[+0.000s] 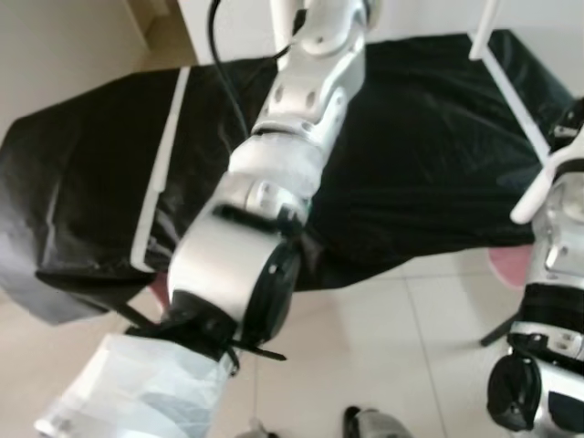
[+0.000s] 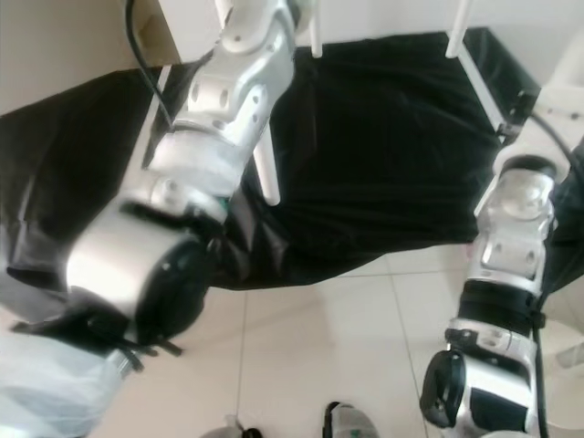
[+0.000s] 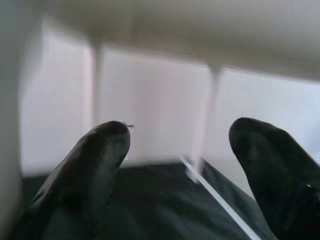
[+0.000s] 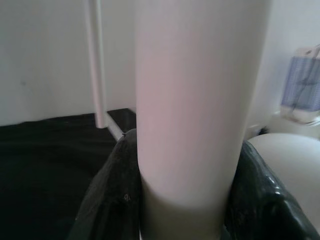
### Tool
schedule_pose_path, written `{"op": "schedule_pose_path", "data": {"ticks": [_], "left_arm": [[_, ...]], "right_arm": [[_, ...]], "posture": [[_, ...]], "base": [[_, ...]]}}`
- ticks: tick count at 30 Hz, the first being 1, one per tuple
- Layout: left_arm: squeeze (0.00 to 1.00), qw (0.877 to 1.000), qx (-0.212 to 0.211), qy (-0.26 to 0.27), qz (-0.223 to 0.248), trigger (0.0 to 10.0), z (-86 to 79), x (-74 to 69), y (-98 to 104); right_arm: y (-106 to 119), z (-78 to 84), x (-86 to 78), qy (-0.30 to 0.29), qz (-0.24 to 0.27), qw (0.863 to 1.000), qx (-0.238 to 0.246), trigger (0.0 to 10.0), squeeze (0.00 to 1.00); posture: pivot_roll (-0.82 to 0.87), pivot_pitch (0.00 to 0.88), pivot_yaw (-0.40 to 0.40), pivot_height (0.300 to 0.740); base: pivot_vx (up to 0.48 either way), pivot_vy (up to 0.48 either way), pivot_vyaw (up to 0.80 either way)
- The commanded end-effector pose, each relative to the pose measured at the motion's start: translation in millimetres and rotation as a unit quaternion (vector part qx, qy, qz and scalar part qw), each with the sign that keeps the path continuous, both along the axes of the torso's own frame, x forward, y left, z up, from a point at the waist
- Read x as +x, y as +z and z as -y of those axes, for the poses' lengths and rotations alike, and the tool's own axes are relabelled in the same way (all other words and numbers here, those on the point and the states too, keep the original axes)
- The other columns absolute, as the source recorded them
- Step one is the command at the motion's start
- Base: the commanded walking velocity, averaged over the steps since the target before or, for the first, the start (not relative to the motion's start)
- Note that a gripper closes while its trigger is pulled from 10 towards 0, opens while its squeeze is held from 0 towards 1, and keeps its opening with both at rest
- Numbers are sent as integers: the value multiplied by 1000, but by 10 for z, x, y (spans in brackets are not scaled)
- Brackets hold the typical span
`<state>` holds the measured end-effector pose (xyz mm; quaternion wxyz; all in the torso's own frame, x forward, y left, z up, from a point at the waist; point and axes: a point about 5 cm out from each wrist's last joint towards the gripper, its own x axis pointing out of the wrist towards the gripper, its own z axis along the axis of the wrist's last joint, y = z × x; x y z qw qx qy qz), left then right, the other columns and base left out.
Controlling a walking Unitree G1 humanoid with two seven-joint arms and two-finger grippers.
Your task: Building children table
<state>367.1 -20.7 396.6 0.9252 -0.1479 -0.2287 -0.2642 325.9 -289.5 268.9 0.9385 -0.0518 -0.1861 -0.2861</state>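
Note:
A black sheet [image 1: 429, 155] lies spread over the table with white table parts on it: a long flat rail [image 1: 160, 164] at the left and a thin leg frame [image 1: 511, 87] at the back right. My left arm [image 1: 292, 137] reaches far forward over the sheet. Its gripper [image 3: 180, 135] is open with nothing between the fingers, under a white panel [image 3: 200, 30] with thin legs [image 3: 205, 120]. My right gripper [image 4: 185, 145] is shut on a thick white round table leg [image 4: 200, 100], which also shows beside my right arm [image 1: 538, 196].
Pale floor tiles [image 1: 365, 347] run along the sheet's near edge. A pink object [image 1: 511, 265] lies by my right arm. A blue checked item [image 4: 302, 80] and a white rounded surface [image 4: 290, 165] stand beyond the held leg. Another thin white leg [image 4: 97, 65] rises behind.

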Motion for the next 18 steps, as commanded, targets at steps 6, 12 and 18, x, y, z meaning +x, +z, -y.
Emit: {"op": "schedule_pose_path", "data": {"ticks": [6,12,18], "left_arm": [[1000,969,122,-211,-32,10000,305,-173,-526],[1000,958,162,-235,-35,10000,177,-219,-849],[1000,936,190,-295,-33,10000,-130,-384,-1248]], "right_arm": [[-318,-44,97,25,-48,998,24,10000,1000],[-367,-128,54,40,-17,998,39,10000,1000],[-465,-235,-111,57,13,998,23,10000,1000]], "posture": [[9,117,70,740],[16,118,65,740],[19,113,62,740]], "base": [[0,0,0],[0,0,0],[0,0,0]]}}
